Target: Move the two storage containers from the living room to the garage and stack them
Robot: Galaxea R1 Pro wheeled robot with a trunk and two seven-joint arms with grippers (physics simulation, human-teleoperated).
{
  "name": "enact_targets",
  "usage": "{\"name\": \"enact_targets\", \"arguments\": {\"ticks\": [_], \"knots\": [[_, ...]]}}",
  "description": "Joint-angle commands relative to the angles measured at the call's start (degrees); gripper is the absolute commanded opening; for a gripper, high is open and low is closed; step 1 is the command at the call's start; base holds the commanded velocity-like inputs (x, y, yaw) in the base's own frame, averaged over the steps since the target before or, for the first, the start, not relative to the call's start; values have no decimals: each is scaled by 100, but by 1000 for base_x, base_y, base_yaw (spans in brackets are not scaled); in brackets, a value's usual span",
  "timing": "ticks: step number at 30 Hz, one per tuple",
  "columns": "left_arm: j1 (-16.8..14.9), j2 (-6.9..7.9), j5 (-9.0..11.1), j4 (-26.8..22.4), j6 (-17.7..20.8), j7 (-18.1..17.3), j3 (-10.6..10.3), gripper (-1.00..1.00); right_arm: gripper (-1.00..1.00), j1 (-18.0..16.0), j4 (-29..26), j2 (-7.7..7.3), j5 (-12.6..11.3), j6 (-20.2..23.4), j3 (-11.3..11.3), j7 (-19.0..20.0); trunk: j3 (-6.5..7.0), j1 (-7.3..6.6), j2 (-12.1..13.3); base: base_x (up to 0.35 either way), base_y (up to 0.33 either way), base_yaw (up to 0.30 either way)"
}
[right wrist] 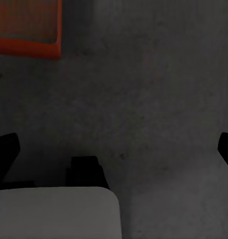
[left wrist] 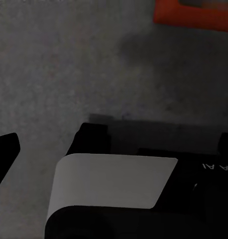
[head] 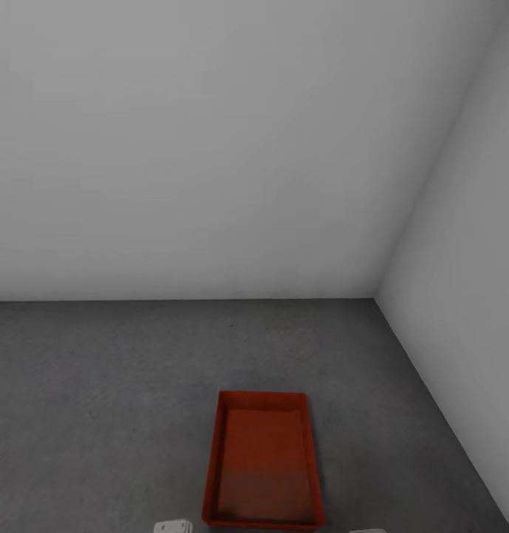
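Observation:
One orange-red storage container [head: 263, 460] lies flat on the grey concrete floor [head: 98, 385] of the garage, close in front of me and near the right corner. Whether a second bin is nested in it I cannot tell. A corner of the container [left wrist: 193, 15] shows in the left wrist view, far from the left gripper [left wrist: 114, 147], which is open and holds nothing. The right gripper [right wrist: 114, 149] is open too, above bare concrete, with a corner of the container [right wrist: 27, 27] well beyond its black fingertips [right wrist: 4, 152].
Plain white walls [head: 210, 148] meet in a corner at the right [head: 376, 296]. Open concrete stretches left of the bin. Black and white parts of my own base [left wrist: 114, 186] sit under both grippers. Small white arm pieces [head: 173, 527] peek in at the head view's lower edge.

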Motion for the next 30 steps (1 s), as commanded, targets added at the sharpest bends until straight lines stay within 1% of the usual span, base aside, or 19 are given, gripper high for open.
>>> {"name": "enact_targets", "arguments": {"ticks": [1, 24, 26, 30], "knots": [[-3, -1, 56, -4, 16, 18, -7, 100, 100, -6, 17, 3, -59, -33, 48, -3, 5, 0, -2, 0, 0, 0], [-3, -3, 53, -6, 21, 18, -9, 100, 100, -4, 17, -1, -59, -12, 48, -3, 213, 0, -2, 0, 0, 0], [-3, -2, 53, -5, 14, 18, -10, 100, 100, 22, 17, -1, -59, -16, 48, -3, 231, 0, -2, 0, 0, 0], [-3, -2, 52, -5, 12, 15, -8, 100, 100, 230, 17, 5, -51, -28, 48, -3, 267, 0, -2, 0, 0, 0]]}}
